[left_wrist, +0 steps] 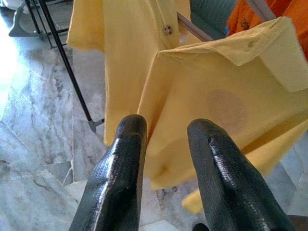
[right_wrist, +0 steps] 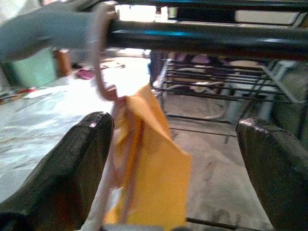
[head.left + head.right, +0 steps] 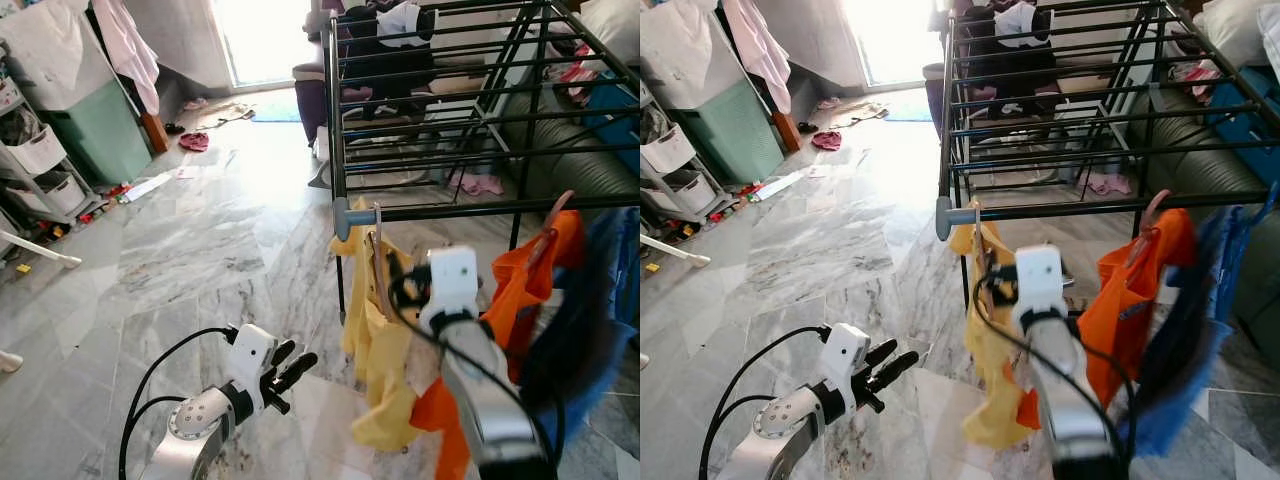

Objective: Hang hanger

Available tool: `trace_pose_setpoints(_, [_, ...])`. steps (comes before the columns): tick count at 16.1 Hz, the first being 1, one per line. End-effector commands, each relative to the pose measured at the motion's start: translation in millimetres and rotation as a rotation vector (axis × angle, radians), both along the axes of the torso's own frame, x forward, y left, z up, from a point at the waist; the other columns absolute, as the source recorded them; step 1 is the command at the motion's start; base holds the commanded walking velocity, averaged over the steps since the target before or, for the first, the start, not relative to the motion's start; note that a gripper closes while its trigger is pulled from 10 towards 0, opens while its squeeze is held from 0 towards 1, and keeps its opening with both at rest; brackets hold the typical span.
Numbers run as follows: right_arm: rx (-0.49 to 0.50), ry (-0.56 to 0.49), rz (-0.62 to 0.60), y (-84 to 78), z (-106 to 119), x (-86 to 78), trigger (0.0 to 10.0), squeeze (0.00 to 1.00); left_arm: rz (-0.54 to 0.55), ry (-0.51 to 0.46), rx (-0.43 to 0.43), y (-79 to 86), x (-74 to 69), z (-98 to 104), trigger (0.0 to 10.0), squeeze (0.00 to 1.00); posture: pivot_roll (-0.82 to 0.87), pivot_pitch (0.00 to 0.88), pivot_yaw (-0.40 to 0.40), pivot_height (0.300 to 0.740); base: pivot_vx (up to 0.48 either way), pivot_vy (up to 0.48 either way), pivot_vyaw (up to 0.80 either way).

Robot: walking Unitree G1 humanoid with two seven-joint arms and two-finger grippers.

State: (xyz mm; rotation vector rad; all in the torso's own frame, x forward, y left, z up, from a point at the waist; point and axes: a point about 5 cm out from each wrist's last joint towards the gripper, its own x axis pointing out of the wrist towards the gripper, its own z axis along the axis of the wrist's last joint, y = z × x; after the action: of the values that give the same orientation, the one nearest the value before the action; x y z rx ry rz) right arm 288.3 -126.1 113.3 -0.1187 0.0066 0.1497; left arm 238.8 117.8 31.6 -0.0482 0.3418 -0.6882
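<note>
Nearest us in the left eye view, our right arm rises from the lower edge, its right gripper up at the yellow shirt that hangs by a pink hanger from the front bar of the black drying rack. Beside it we count two more hung garments, an orange one and a blue one; no writing is legible on any. Lower left, our left gripper hovers over the marble floor, holding nothing. In the left wrist view its two fingers stand apart, pointing at the yellow shirt. In the right wrist view the right fingers are spread wide, the hanger's hook over the bar between them, untouched.
</note>
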Motion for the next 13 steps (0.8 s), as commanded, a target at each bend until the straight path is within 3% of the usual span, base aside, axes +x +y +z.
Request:
trace_pose_setpoints(1, [-0.003,-0.003,0.078,11.5,3,-6.0,10.0,1.00,0.017,-0.013,0.019,5.5,0.3,3,10.0,0.00,-0.06,0.009,0.117,0.740,0.000,0.000,0.00])
trace_pose_setpoints(2, [-0.019,0.027,0.100,12.9,-3,-9.9,10.0,1.00,0.018,-0.011,0.020,5.9,0.0,2,10.0,0.00,-0.06,0.010,0.117,0.740,0.000,0.000,0.00])
trace_pose_setpoints(4, [-0.046,0.136,0.120,12.9,-22,-13.9,10.0,0.90,0.017,-0.009,0.022,5.5,-0.4,1,10.0,0.00,-0.06,0.012,0.119,0.740,0.000,0.000,0.00])
trace_pose_setpoints(5, [-0.045,0.157,0.113,13.2,-28,-11.5,10.0,0.00,0.013,-0.008,0.022,4.4,-0.5,1,10.0,0.00,-0.06,0.016,0.120,0.740,0.000,0.000,0.00])
trace_pose_setpoints(7, [-0.064,0.255,0.080,10.6,-41,1.6,9.8,0.00,0.003,-0.004,0.024,3.1,-0.7,0,10.0,0.00,-0.06,0.020,0.121,0.740,0.000,0.000,0.00])
trace_pose_setpoints(8, [-0.064,0.275,0.072,9.3,-43,7.0,0.0,0.00,0.003,-0.002,0.024,2.9,-0.8,-1,10.0,0.00,-0.06,0.021,0.121,0.740,0.000,0.000,0.00])
trace_pose_setpoints(13, [-0.112,0.322,0.031,-3.9,-37,46.5,0.0,0.00,-0.003,-0.003,0.009,1.2,-3.6,-2,10.0,0.00,-0.04,0.019,0.102,0.740,0.000,0.000,0.00])
